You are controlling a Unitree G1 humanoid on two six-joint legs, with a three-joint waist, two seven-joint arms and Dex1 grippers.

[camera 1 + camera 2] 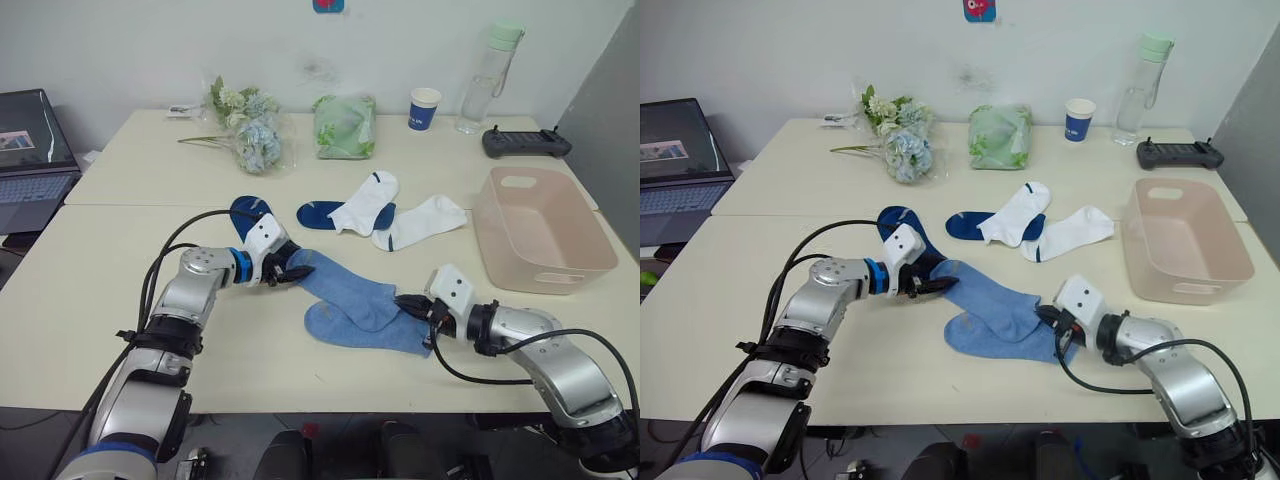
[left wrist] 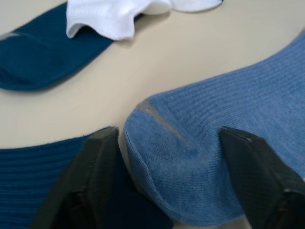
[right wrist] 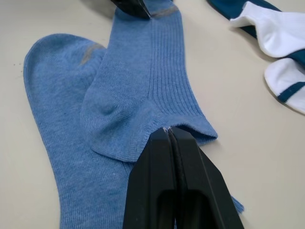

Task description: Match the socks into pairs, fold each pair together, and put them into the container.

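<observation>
Two light blue socks lie crossed near the table's front: the upper one (image 1: 345, 285) overlaps the lower one (image 1: 365, 330). My left gripper (image 2: 167, 138) is open, its fingers (image 2: 97, 171) straddling the upper sock's toe. My right gripper (image 3: 170, 136) is shut, its tips at the upper sock's cuff (image 3: 190, 129), resting over the lower sock. One dark navy sock (image 1: 250, 213) lies beside the left gripper. Another navy sock (image 1: 318, 213) lies partly under a white sock (image 1: 368, 200). A second white sock (image 1: 420, 222) is next to it. The pink container (image 1: 545, 270) stands at the right.
Along the far side of the table are a bunch of flowers (image 1: 250, 130), a green cloth bundle (image 1: 345, 125), a blue paper cup (image 1: 425, 108), a water bottle (image 1: 490, 80) and a black controller (image 1: 525, 143). A laptop (image 1: 30, 150) sits at the far left.
</observation>
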